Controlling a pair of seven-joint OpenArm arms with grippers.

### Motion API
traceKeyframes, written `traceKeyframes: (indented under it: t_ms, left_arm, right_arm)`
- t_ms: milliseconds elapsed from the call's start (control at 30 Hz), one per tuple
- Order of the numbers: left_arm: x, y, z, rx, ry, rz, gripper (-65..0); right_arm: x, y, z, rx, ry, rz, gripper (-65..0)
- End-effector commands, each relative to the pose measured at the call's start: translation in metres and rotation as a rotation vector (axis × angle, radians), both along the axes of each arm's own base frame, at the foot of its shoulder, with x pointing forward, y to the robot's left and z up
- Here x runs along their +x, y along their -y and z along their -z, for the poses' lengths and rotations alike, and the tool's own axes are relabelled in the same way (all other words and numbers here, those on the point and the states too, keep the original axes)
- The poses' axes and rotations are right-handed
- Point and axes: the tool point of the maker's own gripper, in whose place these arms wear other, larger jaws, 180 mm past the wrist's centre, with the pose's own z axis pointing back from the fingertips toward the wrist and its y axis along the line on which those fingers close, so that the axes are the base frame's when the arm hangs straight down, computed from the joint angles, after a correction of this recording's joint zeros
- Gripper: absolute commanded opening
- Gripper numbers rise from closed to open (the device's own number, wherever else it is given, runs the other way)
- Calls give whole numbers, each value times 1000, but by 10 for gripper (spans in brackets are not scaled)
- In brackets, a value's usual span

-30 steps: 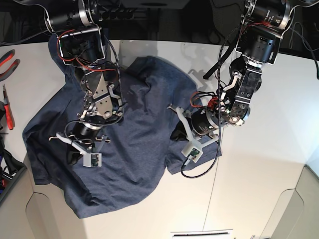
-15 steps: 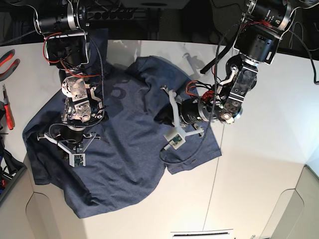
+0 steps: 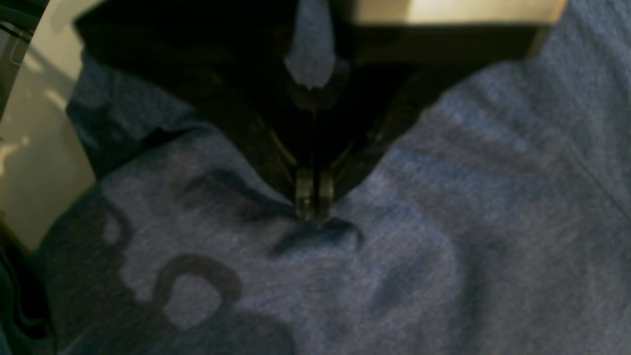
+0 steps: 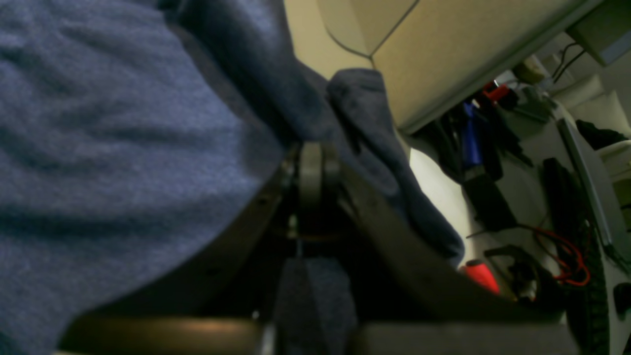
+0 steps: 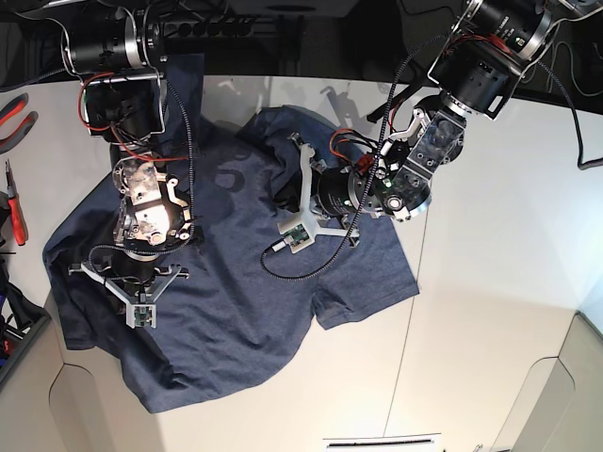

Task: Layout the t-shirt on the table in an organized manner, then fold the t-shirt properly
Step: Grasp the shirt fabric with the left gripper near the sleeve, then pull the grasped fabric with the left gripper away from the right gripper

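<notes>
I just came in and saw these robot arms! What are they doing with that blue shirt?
Two robot arms are working on a navy t-shirt that lies rumpled on the white table. The left tool is shut and empty, just over the cloth near the shirt's middle. The right tool is shut too, down at the shirt's other side. The shirt is not yet flat or folded.
</notes>
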Motion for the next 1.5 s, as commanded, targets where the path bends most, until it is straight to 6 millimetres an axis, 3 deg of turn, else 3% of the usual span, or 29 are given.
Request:
traceKeyframes:
  t_ms: [0,333,567,800,1000,1200,1367,1467]
  left_arm:
    - [11,2,-11,-11,35,-4,-650]
    - [-8,0,4,5,-54,-11,-650]
    - [-22,2,10,0,-83,6,-650]
    - [-25,-1,13,20,-98,12,-650]
    - [-45,-6,24,34,-175,13,-650]
    - [-81,1,32,-13,-300,39,-650]
    - [-103,13,29,-121,-391,0,-650]
    - [-112,19,27,-160,-421,-12,-650]
  right_arm:
    - [16,1,-24,-16,70,-6,-650]
    - [36,14,-31,137,88,63,-650]
    - [52,9,0,293,-29,63,-650]
    - [44,-5,31,313,-118,42,-650]
    - [42,-37,45,383,-133,-51,-650]
    - [51,-71,35,418,-76,-122,-650]
    - [62,-114,23,492,-53,-224,-650]
    - [72,-129,10,507,-27,-247,-650]
